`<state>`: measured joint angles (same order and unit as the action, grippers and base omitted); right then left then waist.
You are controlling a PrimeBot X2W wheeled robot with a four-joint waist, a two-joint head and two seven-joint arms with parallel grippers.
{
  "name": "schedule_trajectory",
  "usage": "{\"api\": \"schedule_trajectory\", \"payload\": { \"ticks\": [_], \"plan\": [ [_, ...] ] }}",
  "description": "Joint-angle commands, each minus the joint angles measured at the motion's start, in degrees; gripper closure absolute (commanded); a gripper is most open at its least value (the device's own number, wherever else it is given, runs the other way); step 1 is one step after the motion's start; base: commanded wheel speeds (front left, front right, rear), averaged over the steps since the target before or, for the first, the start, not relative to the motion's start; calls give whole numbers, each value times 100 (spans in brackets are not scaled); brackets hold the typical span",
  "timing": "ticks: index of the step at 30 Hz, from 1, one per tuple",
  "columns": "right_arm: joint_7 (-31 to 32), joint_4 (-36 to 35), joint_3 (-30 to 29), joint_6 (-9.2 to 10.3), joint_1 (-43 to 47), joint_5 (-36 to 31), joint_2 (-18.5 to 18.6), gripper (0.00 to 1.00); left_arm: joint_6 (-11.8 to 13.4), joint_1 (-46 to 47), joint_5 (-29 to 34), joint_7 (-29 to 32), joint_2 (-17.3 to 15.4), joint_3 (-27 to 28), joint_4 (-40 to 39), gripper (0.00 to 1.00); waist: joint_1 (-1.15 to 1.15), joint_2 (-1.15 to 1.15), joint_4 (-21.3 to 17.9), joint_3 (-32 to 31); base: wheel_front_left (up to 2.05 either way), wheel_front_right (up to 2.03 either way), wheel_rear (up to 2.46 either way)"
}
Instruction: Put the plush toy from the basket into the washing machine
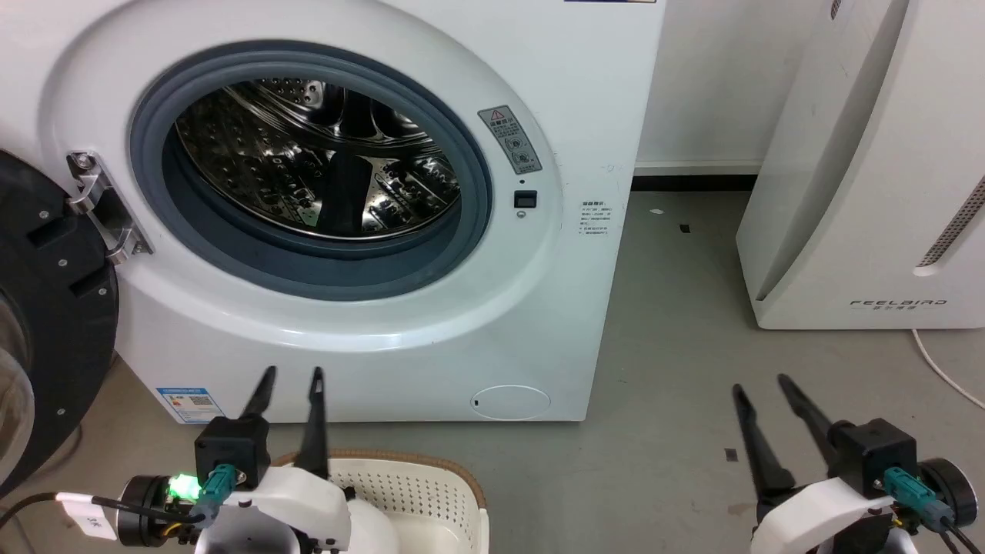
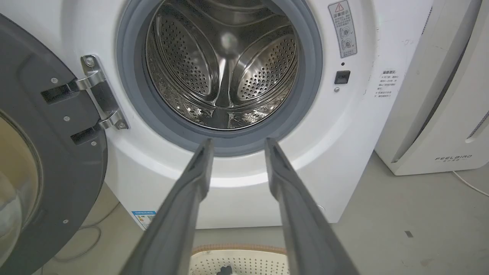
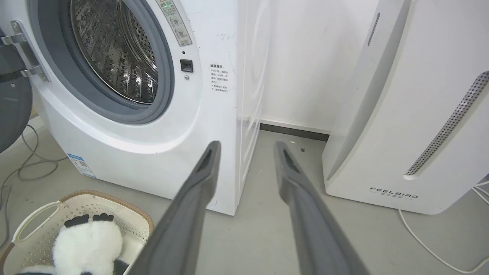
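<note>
Left gripper (image 1: pixel 292 377) and right gripper (image 1: pixel 760 385): two long dark tapered fingers each, black block base, white forearm shell, teal cable plug (image 1: pixel 218 481) — green light (image 1: pixel 183 486) on left wrist.

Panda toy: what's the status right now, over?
Left gripper and right gripper open, empty. Panda plush lying in the basket, untouched. Washing machine door open, drum empty. Nothing in the way.

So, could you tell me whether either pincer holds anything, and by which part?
Nothing is held. The left pincer and right pincer are both open; the plush toy lies in the basket.
</note>
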<state>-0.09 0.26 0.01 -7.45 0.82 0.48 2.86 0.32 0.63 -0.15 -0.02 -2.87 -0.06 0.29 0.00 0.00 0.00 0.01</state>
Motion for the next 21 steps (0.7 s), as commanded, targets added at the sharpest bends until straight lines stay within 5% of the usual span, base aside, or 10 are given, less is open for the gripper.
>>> {"api": "schedule_trajectory", "payload": {
  "ticks": [1, 21],
  "plan": [
    [-15, -2, -14, 0, -2, 11, 0, 0, 13, 1, -4, -16, 0, -7, 3, 0, 0, 0, 0, 2, 0, 0, 0],
    [-253, -166, -184, -1, -207, 312, 0, 0, -95, 590, -201, -219, -15, -241, 904, 0, 0, 0, -45, 478, 0, 0, 0]
  ]
}}
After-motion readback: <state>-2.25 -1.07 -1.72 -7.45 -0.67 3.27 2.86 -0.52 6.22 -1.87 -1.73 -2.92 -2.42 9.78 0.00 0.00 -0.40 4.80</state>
